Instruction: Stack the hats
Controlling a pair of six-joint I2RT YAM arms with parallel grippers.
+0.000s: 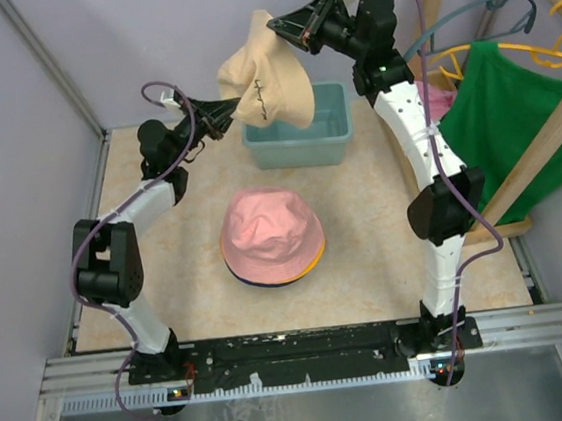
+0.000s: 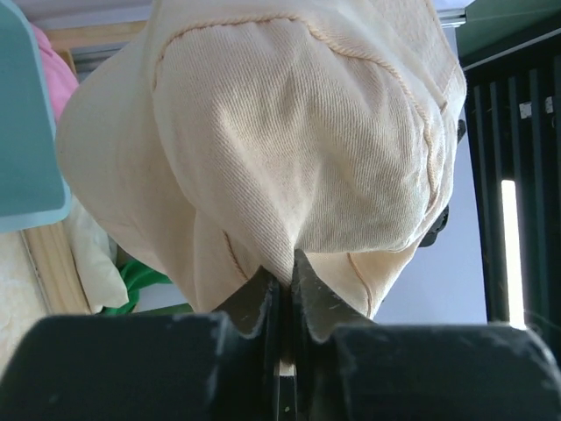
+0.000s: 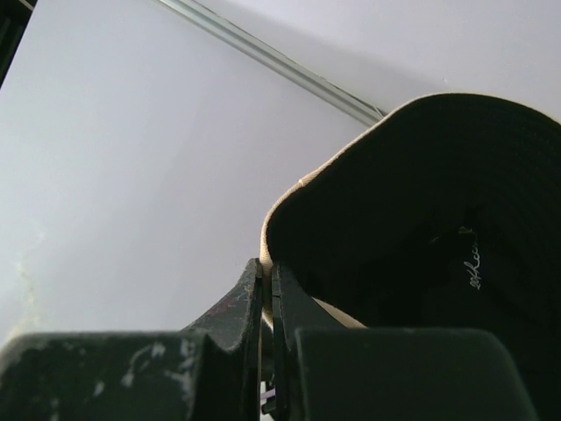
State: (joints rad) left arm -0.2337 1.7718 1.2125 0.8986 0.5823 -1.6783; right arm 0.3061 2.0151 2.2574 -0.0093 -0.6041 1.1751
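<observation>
The fingers (image 2: 250,307) of the left gripper (image 2: 282,274) are pressed almost together, and in the left wrist view we see a fold of the beige hat (image 2: 298,140) pinched between them. The hat's crown bulges above the fingers and fills most of that frame. A teal bin (image 2: 26,132) shows at the left edge.

In the right wrist view, the right gripper (image 3: 267,270) is clamped tight on the pale edge of the same hat's brim. The shaded inside of the hat fills the lower right of that frame, against a plain grey wall (image 3: 131,132).

From the overhead camera we see the beige hat hanging in the air at upper centre, held between the two grippers. The left one is at its lower left and the right one at its top right. The hat overlaps the upper left corner of the bin in the picture.

Below it, in the middle of the table (image 1: 170,303), the pink hat (image 1: 268,227) lies crown up. It sits on the yellow-orange hat (image 1: 316,259), of which only a strip of brim shows. A sliver of the navy hat (image 1: 264,284) shows beneath. A green shirt (image 1: 512,116) hangs at the right edge.
</observation>
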